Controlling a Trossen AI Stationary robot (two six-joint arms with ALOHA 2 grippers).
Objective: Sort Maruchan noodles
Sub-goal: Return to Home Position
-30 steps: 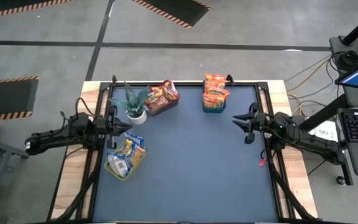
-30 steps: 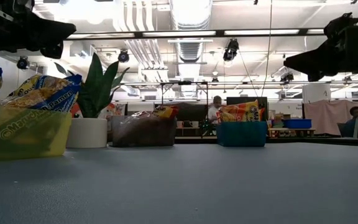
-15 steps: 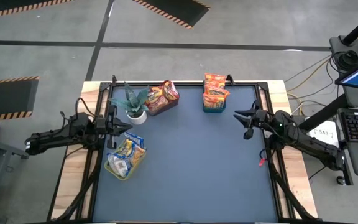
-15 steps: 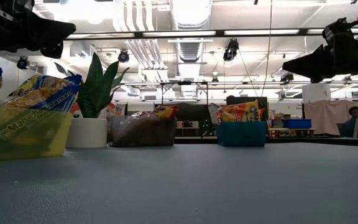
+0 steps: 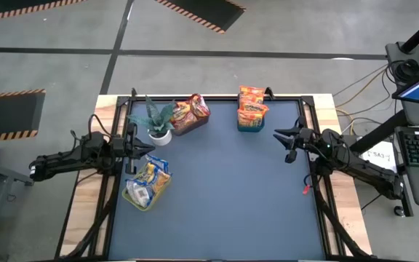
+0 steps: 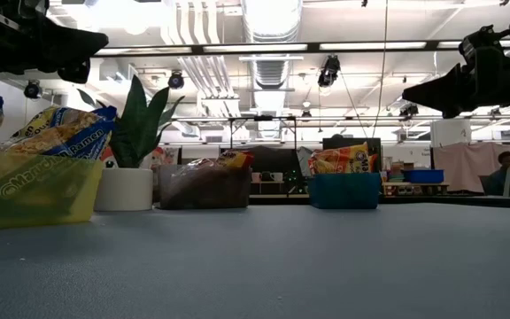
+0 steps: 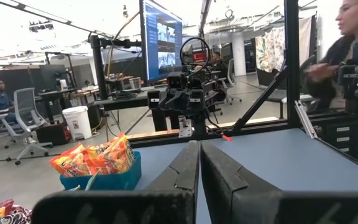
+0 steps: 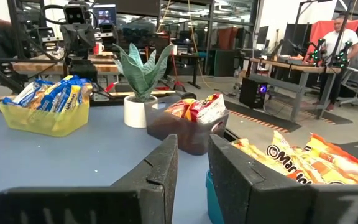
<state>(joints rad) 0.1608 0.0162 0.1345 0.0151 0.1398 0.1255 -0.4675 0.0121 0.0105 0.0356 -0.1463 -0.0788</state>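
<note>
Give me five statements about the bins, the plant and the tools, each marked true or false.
1. The yellow bin holds yellow-and-blue packets. True.
2. The teal bin holds orange packets. True.
3. The potted plant stands beside the teal bin. False: it stands beside the dark bin.
4. The right tool grips an orange packet. False: it is open and empty, near the right edge of the table.
5. The left tool is shut and empty. True.
</note>
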